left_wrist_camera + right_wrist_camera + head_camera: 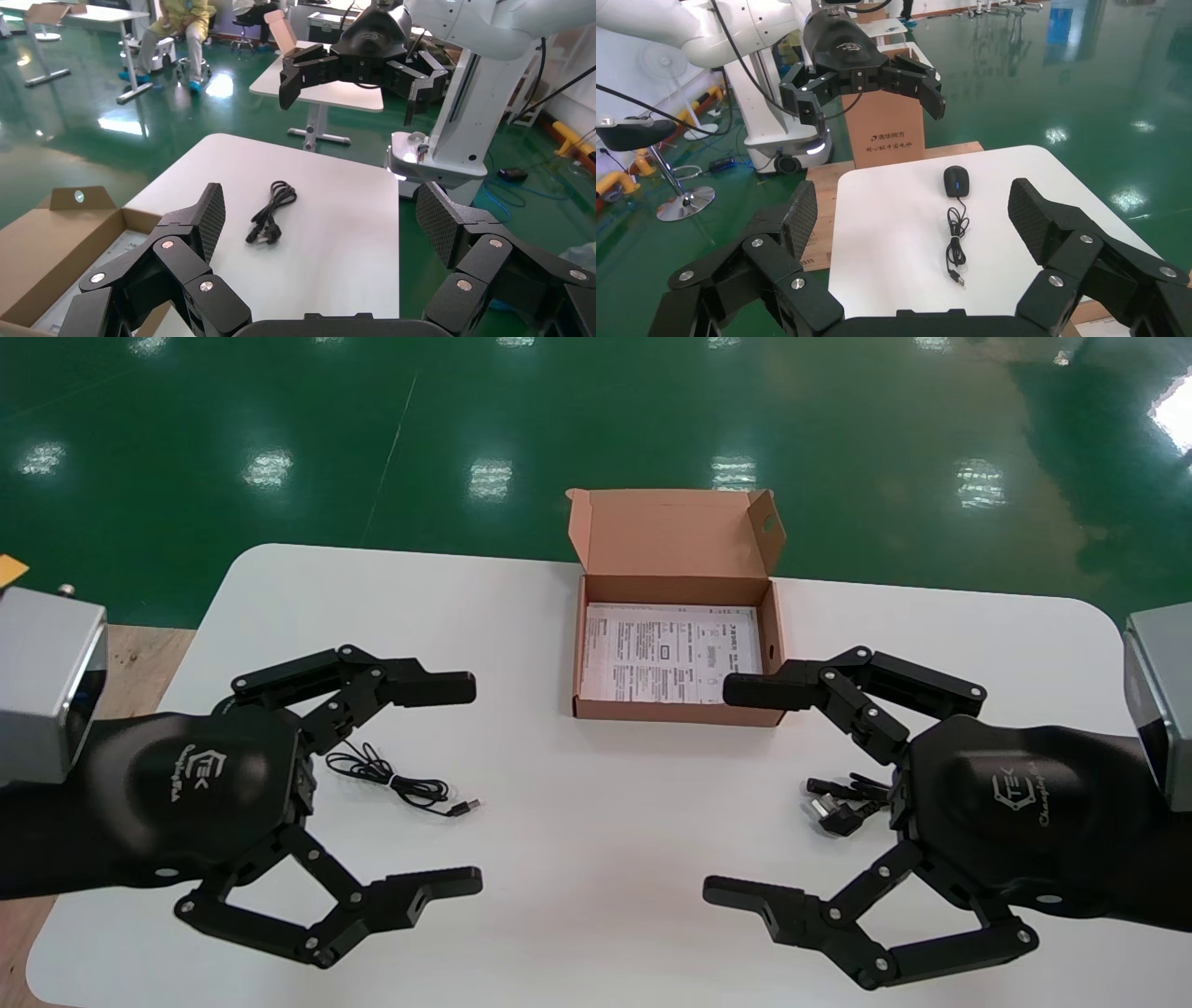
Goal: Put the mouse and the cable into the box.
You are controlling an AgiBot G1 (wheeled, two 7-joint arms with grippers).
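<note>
Two-arm station seen from the head camera, with both wrist views. The white counter (pixel 596 915) carries an open cardboard box (pixel 672 712) at its far middle. The lid stands upright at the back, and a printed instruction sheet (pixel 670 649) lies flat on the box floor.

The left end effector (pixel 466 784) hangs over the counter's left part with its fingers spread wide and nothing between them. The right end effector (pixel 726 791) hangs over the right part, likewise spread and empty, its farther fingertip just in front of the box's near right corner.

The black mouse (pixel 956 181) rests on the counter at the robot's left. In the head view the left wrist housing hides it, while the right wrist view shows it in full. Its cord (pixel 396 780) runs from the mouse in a loose bundle toward the counter's middle. The cord ends in a USB plug (pixel 463 808), which lies between the left fingertips as seen from above.

The black power cable (pixel 270 213) lies folded on the counter at the robot's right, well apart from the mouse and outside the box. In the head view the right end effector covers part of it.

Neither end effector touches any object. A green glossy floor (pixel 279 421) surrounds the counter.
</note>
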